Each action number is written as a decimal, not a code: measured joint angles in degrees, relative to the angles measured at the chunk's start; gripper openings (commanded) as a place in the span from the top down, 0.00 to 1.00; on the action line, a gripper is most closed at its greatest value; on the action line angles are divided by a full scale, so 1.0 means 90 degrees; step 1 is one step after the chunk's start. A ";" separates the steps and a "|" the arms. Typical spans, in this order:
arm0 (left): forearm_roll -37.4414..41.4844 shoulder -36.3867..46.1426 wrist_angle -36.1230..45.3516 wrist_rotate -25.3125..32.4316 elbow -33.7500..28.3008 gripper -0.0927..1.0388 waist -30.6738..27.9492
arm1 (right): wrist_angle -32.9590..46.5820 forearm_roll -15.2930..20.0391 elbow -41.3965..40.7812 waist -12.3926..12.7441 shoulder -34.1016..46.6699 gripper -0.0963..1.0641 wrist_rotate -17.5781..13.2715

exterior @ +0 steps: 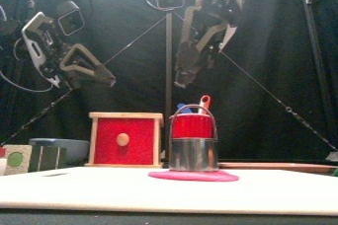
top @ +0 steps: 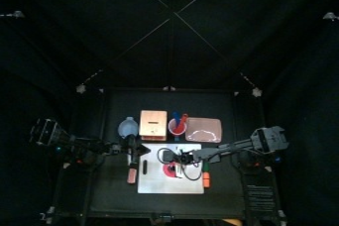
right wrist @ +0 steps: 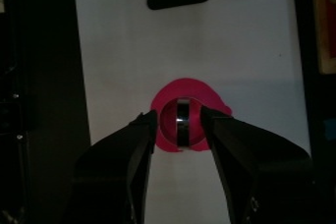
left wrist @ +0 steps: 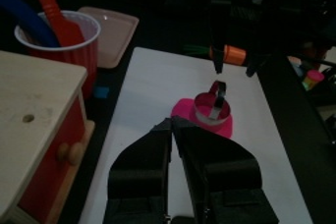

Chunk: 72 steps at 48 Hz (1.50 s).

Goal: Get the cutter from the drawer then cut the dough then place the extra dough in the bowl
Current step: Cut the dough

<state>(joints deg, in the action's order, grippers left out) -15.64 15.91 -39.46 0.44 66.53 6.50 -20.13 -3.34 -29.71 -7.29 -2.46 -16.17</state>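
The right gripper hangs with jaws spread wide directly above the metal cutter. The cutter stands upright on the flat pink dough, near the middle of the white cutting board. To the left, the left gripper hovers empty, jaws pressed together. Along the far side stand the bowl, wooden box, red cup and pink tray.

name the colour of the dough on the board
Pink dough, best seen in the right wrist view.
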 measured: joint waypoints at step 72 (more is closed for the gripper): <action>0.0283 -0.2998 -0.3291 0.0625 -0.1123 0.41 0.0938 | 0.7197 -0.0117 -0.3340 0.0205 -0.0098 0.25 0.0098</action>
<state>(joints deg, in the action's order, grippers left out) -13.10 -11.07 -69.08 6.06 56.43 14.94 44.65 -4.39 -59.77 -5.45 -3.34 -15.29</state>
